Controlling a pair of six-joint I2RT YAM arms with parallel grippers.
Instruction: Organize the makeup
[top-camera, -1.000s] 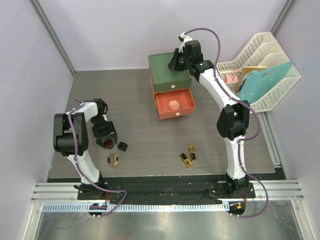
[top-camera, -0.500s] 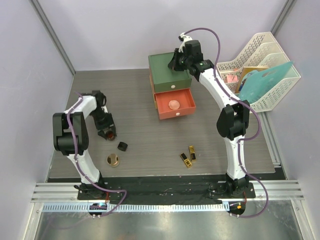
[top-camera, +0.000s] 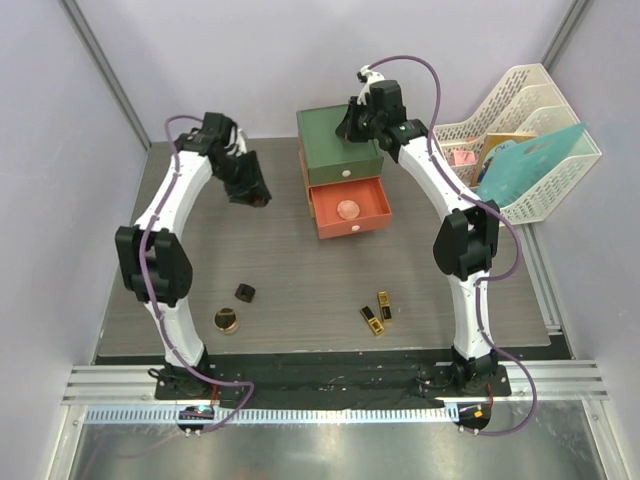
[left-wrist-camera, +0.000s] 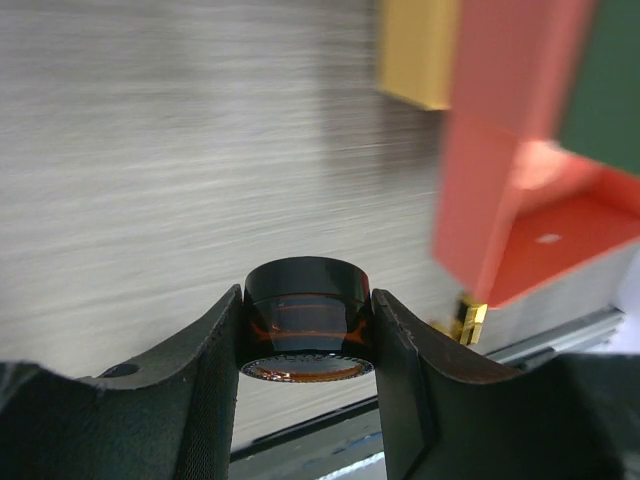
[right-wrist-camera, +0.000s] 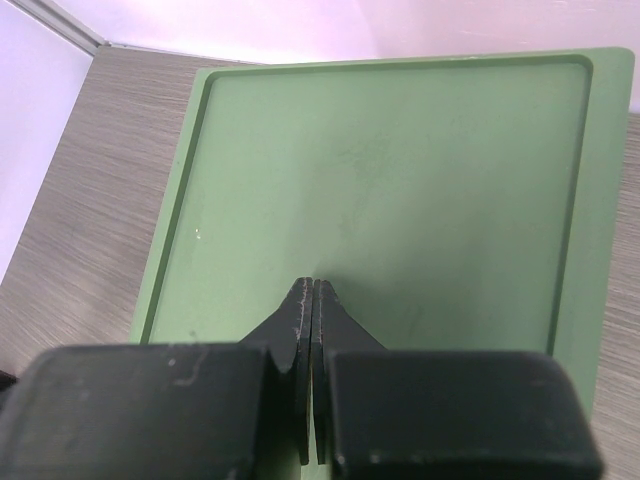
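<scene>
My left gripper (top-camera: 254, 192) is shut on a small brown jar (left-wrist-camera: 306, 320) with a black lid and holds it above the table, left of the drawer box (top-camera: 340, 150). The orange drawer (top-camera: 350, 208) is pulled out and holds a round peach compact (top-camera: 347, 209). My right gripper (right-wrist-camera: 314, 285) is shut and empty, its tips on the green top (right-wrist-camera: 400, 180) of the box. On the table lie a gold jar (top-camera: 227, 320), a small black cap (top-camera: 244, 292) and two gold-black lipsticks (top-camera: 377, 312).
A white file basket (top-camera: 520, 150) with a teal folder and papers stands at the back right. The table's front edge runs along a metal rail (top-camera: 330, 400). Pale lavender walls close the left and back sides.
My left gripper has lifted the brown jar from the table's left front and carried it back and right, up beside the drawer box. The right arm has not moved.
</scene>
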